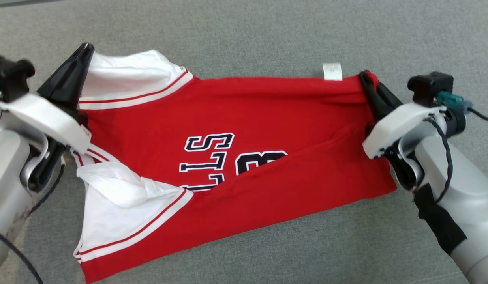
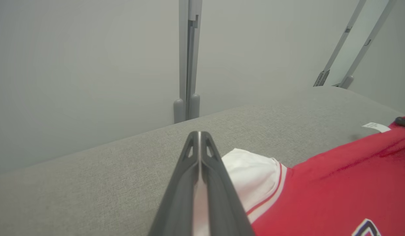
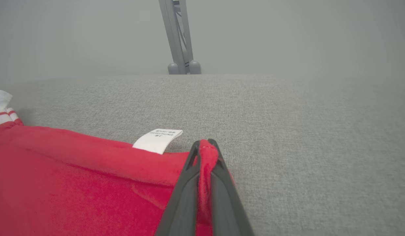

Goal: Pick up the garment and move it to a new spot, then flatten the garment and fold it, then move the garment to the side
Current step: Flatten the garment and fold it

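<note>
While both grippers are pinched on its far edge, the jersey (image 1: 244,114) lies drawn out sideways across the grey surface (image 1: 244,27). That seems to me the reason for the hold, since a grip at each end lets the arms stretch the cloth and lay it down flat. The left gripper (image 1: 83,52) is clamped on the white shoulder (image 1: 125,73) at the neck end, and in the left wrist view its fingers (image 2: 179,196) meet with a sliver of white cloth between them. The right gripper (image 1: 366,77) is closed on the far corner of the hem (image 1: 386,179), just beside the white label (image 1: 332,71). Its wrist view shows a tuft of red poking out at the tips. Between the two grips the far edge runs nearly straight, so the pull looks even. The near half is another matter: a diagonal fold (image 1: 291,154) has a flap of red lying over the lower part of the lettering (image 1: 208,156), and the near shoulder (image 1: 117,185) is crumpled on itself. I judge the robot is at the flattening step with the folding not yet begun, as the jersey rests roughly in the middle of the surface and not off to a side. The grips sit at the corners, I think, because holding there keeps the body of the cloth free to spread, though neither grip can reach that flap and it will need its own tug toward the near side
</note>
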Robot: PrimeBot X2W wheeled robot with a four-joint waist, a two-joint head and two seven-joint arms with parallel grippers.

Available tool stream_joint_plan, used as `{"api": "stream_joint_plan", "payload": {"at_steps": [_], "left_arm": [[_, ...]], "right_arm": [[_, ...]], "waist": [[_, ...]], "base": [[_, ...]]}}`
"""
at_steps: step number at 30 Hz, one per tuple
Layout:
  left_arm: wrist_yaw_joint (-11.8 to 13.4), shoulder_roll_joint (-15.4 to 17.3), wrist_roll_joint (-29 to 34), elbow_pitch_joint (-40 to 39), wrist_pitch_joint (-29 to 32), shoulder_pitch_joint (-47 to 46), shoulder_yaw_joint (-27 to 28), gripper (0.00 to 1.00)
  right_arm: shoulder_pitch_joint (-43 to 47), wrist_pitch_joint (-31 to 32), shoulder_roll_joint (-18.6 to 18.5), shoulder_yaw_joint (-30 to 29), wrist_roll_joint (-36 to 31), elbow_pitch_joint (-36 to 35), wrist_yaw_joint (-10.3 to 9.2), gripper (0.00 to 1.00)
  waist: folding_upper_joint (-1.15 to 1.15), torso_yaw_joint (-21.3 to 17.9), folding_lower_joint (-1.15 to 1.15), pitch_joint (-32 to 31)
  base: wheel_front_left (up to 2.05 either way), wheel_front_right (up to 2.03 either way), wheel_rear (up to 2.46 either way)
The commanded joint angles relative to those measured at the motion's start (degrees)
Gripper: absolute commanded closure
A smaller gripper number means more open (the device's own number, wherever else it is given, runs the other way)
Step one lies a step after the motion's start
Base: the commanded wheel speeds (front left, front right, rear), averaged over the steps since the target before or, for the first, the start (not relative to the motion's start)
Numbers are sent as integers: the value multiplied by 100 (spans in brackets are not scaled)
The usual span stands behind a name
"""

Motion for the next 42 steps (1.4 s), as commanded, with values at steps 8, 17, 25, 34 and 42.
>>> {"api": "stream_joint_plan", "payload": {"at_steps": [8, 17, 25, 34, 42], "left_arm": [[74, 459, -188, -1436, -48, 1268, 183, 100], [305, 558, -116, -2874, -45, 2474, 657, 100], [221, 424, -233, -3033, -45, 3120, 436, 100], [131, 45, -365, -2672, -46, 3398, 303, 100], [83, -222, -268, -2126, -40, 3484, 232, 100]], "right_arm": [[683, -30, -444, 161, 424, -603, -1, 100], [1107, -30, -778, 185, 642, -936, -1, 100], [1359, -30, -1068, 487, 803, -1178, -2, 100], [1498, -30, -1491, 1029, 1375, -1335, -2, 100], [1648, -30, -1679, 1192, 1818, -1545, -2, 100]], "waist": [[0, 190, 0, -369], [0, 486, 0, -625], [0, 622, 0, -699], [0, 724, 0, -729], [0, 819, 0, -776]], "base": [[0, 0, 0], [0, 0, 0], [0, 0, 0], [0, 0, 0], [0, 0, 0]]}}
